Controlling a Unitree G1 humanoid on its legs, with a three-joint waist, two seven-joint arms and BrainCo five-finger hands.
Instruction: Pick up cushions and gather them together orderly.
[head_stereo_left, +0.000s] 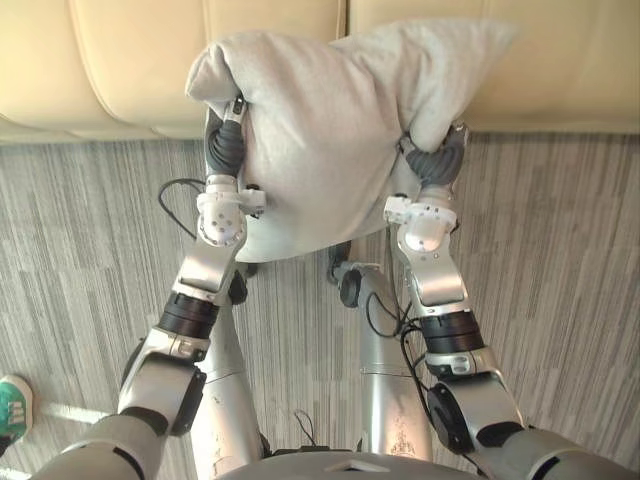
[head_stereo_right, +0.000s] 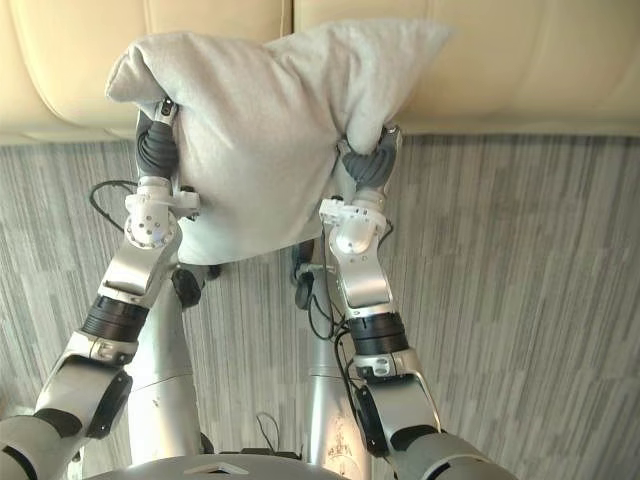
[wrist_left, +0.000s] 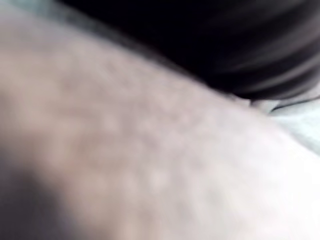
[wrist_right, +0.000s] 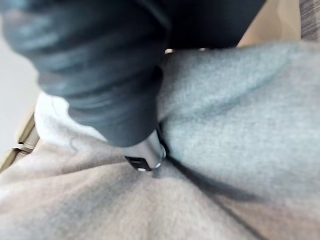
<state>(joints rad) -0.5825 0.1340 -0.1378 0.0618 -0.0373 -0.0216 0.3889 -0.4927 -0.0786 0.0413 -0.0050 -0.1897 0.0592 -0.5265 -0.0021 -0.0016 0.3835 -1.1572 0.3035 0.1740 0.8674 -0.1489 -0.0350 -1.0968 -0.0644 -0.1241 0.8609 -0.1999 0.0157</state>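
Note:
A light grey cushion hangs in the air between my two hands, in front of the sofa's edge. My left hand presses into its left side and my right hand into its right side, the fingers of both sunk in the fabric. The cushion bulges over both hands and sags below them. Its cloth folds around my right hand's dark cover in the right wrist view. Grey cloth lies against my left hand's cover in the left wrist view.
A cream leather sofa runs across the far side, its seat edge just behind the cushion. Grey striped carpet covers the floor. A person's green shoe stands at the lower left.

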